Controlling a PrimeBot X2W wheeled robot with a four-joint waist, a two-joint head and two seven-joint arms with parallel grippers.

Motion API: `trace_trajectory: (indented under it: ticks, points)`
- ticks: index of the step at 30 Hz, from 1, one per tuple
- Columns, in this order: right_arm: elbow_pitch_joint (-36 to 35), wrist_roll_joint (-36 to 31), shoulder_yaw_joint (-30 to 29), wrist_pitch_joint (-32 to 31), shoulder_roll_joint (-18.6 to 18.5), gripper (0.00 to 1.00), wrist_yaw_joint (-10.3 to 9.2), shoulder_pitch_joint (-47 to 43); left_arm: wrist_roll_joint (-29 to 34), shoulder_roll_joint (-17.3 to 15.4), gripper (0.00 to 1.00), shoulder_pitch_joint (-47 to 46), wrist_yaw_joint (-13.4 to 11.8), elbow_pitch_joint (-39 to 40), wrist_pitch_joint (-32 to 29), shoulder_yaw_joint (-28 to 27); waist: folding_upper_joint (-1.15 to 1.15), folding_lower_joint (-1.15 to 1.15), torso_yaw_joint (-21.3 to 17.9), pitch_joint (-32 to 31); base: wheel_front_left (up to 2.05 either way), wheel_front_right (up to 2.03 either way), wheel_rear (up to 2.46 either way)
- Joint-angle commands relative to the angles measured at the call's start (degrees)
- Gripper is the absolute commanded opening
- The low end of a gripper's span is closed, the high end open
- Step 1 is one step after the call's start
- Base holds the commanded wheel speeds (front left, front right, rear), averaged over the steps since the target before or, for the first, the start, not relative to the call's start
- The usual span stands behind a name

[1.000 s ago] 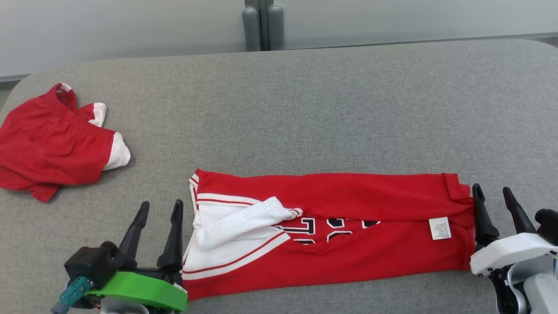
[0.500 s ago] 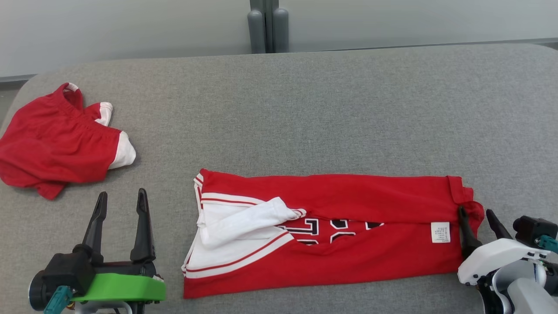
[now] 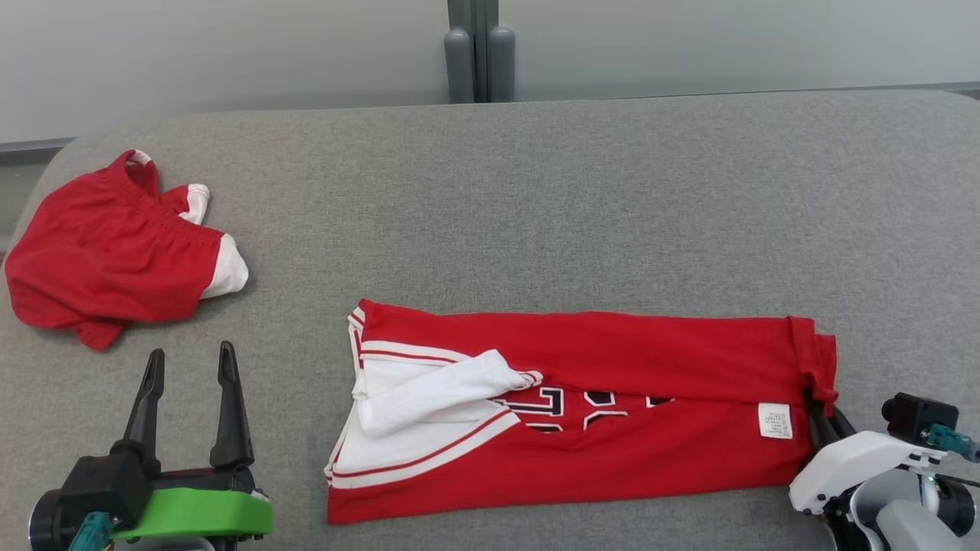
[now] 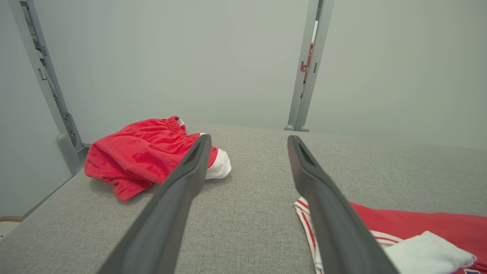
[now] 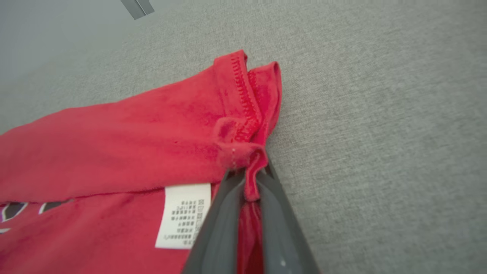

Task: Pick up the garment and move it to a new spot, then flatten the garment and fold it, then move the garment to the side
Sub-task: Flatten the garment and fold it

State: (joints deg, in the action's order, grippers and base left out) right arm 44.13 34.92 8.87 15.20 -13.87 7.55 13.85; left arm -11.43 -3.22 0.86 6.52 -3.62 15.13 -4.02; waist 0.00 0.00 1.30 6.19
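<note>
The garment, a red jersey with white trim and black numbers, lies folded lengthwise across the near middle of the grey padded surface. My right gripper is shut on the hem at the garment's right end, beside the white label. The right wrist view shows a pinch of red cloth bunched between the closed fingers of the right gripper. My left gripper stands open at the lower left, apart from the garment's white end. In the left wrist view the left gripper holds nothing, and the garment lies to its right.
A crumpled pair of red shorts with white trim lies at the far left, near the surface's rounded corner; it also shows as red shorts ahead of the left fingers. Grey posts stand behind the far edge against a pale wall.
My right gripper has closed on the garment's right hem, bunching it. The left gripper drew back to the left, away from the garment's white end. The head camera shifted slightly.
</note>
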Motion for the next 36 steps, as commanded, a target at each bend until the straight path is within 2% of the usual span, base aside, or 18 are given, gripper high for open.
trace_trajectory:
  ticks: [1,10,16,23,36]
  points:
    - [-0.30,0.22,-0.81,-0.05,-1.35,0.00,-0.14,-0.28,0.35,0.07,1.00,0.83,0.20,-0.04,0.00,-0.55,0.00,0.00,-0.28,-0.16,0.00,0.00,0.00]
    - [0.92,-0.28,-7.10,0.01,-8.21,0.00,-0.14,0.30,0.24,0.32,1.00,1.06,0.57,-0.12,0.00,-1.58,0.00,0.00,-0.72,-1.02,0.00,0.00,0.00]
    - [0.17,-0.10,-7.67,0.01,-9.92,0.00,-0.13,0.26,-0.62,0.32,1.00,1.63,0.33,-0.20,0.00,-1.61,0.00,0.00,-1.00,-1.62,0.00,0.00,0.00]
    - [-6.69,-0.28,-4.77,0.02,-7.09,0.00,-0.12,-1.04,-0.80,0.32,1.00,2.21,-0.06,-0.16,0.00,-1.79,0.00,0.00,-1.53,-2.59,0.00,0.00,0.00]
    - [-21.30,-1.24,6.40,-2.75,0.53,0.00,-0.11,-2.45,-0.65,0.31,1.00,1.95,-0.09,-0.56,0.00,-0.93,0.00,0.00,-0.53,-2.87,0.00,0.00,0.00]
